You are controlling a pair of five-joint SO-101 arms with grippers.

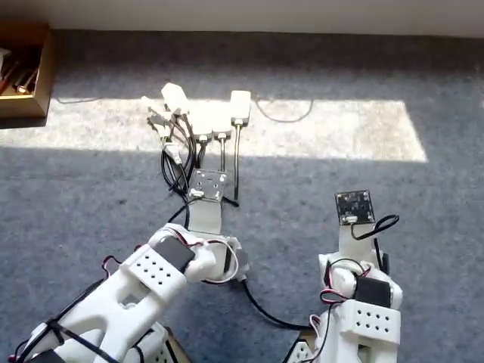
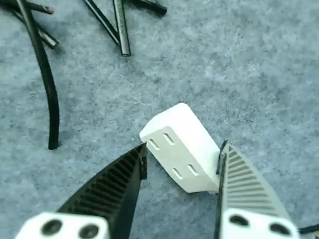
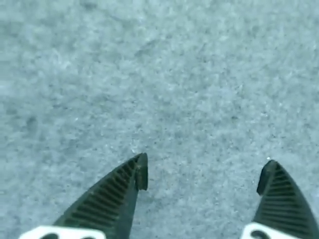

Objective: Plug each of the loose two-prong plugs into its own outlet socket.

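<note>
Since my left gripper point(image 2: 183, 148) sits open with the white outlet block point(image 2: 179, 142) between its fingers, long axis slanting across the gap, that arm is nearer; plugs point(image 1: 203, 136) cluster upper centre, my right gripper point(image 3: 205, 162) open over bare carpet point(image 3: 149, 74).

- You're in an indoor, carpeted room. It could be an office or a home, can't tell which.
- Grey short-pile carpet point(image 3: 149, 74) lies under and ahead of the right gripper point(image 3: 204, 163) fingers.
- A sun patch point(image 1: 340, 128) crosses the carpet, well beyond the fingers.
- Pale wall strip point(image 1: 302, 15) farther off.
- Wooden box point(image 1: 30, 83) near that wall, dark items inside, unclear.
</note>
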